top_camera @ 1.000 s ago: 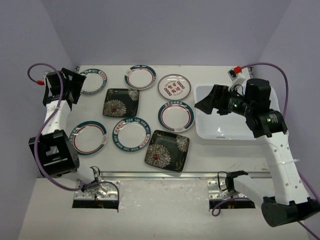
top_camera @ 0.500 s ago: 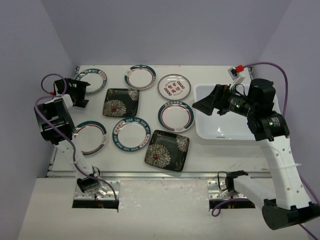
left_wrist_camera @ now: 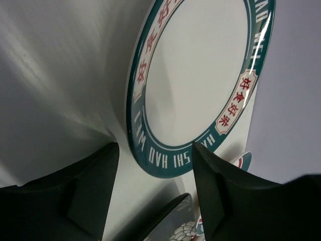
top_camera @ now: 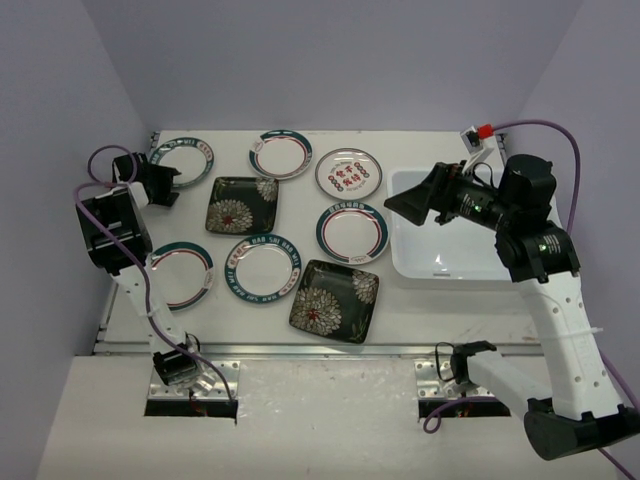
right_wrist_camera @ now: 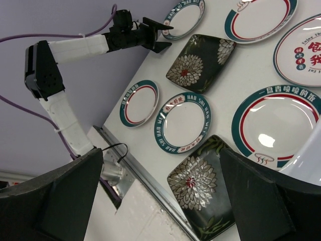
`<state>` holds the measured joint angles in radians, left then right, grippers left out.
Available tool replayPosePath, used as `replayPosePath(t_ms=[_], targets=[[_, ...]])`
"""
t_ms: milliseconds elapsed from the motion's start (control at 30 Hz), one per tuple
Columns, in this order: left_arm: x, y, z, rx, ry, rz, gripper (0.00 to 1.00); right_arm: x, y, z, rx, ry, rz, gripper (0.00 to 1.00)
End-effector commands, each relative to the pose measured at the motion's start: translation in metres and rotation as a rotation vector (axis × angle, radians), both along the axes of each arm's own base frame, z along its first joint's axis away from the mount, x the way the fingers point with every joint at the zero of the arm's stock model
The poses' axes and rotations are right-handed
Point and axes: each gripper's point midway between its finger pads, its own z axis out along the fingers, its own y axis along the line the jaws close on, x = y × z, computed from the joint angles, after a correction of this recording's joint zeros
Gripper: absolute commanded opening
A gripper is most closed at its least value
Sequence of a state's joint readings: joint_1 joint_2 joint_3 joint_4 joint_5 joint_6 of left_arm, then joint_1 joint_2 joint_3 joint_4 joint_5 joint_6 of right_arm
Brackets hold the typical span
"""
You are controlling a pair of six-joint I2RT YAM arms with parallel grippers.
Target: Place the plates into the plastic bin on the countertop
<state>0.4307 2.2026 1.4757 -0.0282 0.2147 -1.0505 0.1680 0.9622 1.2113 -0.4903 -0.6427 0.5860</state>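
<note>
Several plates lie on the countertop: round white ones with teal or red rims and two square black ones with flowers. My left gripper is at the back left, its jaws partly closed and still apart on either side of the near rim of a teal-lettered plate. The left fingers do not visibly press on it. My right gripper hangs wide open over the left edge of the plastic bin, holding nothing.
A metal rail runs along the table's front edge. Purple walls close in at the left, back and right. A purple cable loops by the left arm. A red-tipped connector sits on the right arm's wrist camera.
My left arm has swung its gripper down to the back-left plate's rim, and its jaws have narrowed. My right gripper has shifted slightly left and stays wide open.
</note>
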Motion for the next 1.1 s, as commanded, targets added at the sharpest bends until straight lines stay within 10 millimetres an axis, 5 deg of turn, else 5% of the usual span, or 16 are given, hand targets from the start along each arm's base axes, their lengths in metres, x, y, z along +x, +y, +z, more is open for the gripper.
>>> replayPosePath(t_ms=[0, 200, 333, 467, 533, 633, 700, 800, 867, 967, 1067], targets=[[0.01, 0.005, -0.017, 0.012, 0.034, 0.01, 0.44, 0.002, -0.001, 0.018, -0.005, -0.063, -0.01, 0.99], [0.016, -0.004, -0.014, 0.005, 0.044, 0.015, 0.0, 0.003, -0.006, 0.017, -0.025, -0.059, -0.042, 0.99], [0.024, -0.009, 0.014, -0.032, -0.013, 0.042, 0.0, 0.006, -0.009, 0.018, -0.039, -0.063, -0.056, 0.99], [0.041, -0.014, 0.09, 0.011, -0.161, 0.041, 0.0, 0.01, -0.011, 0.017, -0.05, -0.051, -0.076, 0.99], [0.041, -0.02, 0.166, 0.08, -0.294, 0.03, 0.0, 0.016, -0.015, 0.016, -0.056, -0.047, -0.115, 0.99], [0.036, -0.037, 0.226, 0.141, -0.438, -0.012, 0.0, 0.026, -0.018, 0.015, -0.048, -0.03, -0.155, 0.99], [0.022, -0.065, 0.275, 0.162, -0.544, -0.103, 0.0, 0.034, -0.016, 0.012, -0.043, -0.002, -0.157, 0.99], [0.0, -0.117, 0.313, 0.18, -0.61, -0.265, 0.0, 0.05, -0.007, 0.004, -0.031, 0.071, -0.122, 0.99], [-0.01, -0.14, 0.319, 0.169, -0.627, -0.347, 0.0, 0.06, -0.002, 0.004, -0.027, 0.094, -0.105, 0.99], [-0.038, -0.247, 0.316, 0.111, -0.645, -0.669, 0.0, 0.091, -0.001, 0.013, -0.04, 0.1, -0.126, 0.99], [-0.066, -0.31, 0.315, 0.059, -0.669, -0.864, 0.0, 0.115, -0.007, 0.017, -0.038, 0.141, -0.145, 0.99]])
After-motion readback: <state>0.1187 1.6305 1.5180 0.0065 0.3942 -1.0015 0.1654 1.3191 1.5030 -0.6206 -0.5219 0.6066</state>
